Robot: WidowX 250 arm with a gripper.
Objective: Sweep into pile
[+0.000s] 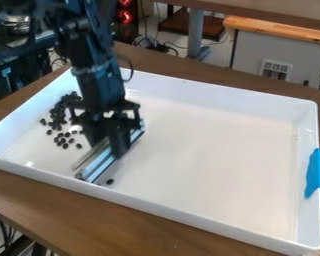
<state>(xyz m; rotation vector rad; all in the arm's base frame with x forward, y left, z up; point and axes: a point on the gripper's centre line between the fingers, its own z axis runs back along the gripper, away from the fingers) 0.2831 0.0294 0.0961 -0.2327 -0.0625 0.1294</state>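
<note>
Dark beans (58, 111) lie loosely near the tray (216, 95)'s left edge, with one stray bean (110, 181) (easily missed) by its front edge. The hand (112, 142) is clenched on a metal bar (98, 164), held low, presumably so its long side pushes many together

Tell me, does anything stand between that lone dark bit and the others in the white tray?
Yes: the metal bar held by the gripper stands between the lone dark bit and the other dark bits.

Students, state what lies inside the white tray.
Small dark pieces, mostly at the view's left, and a metal bar. The arm and bar cover some of the tray's floor; anything there is hidden.
</note>
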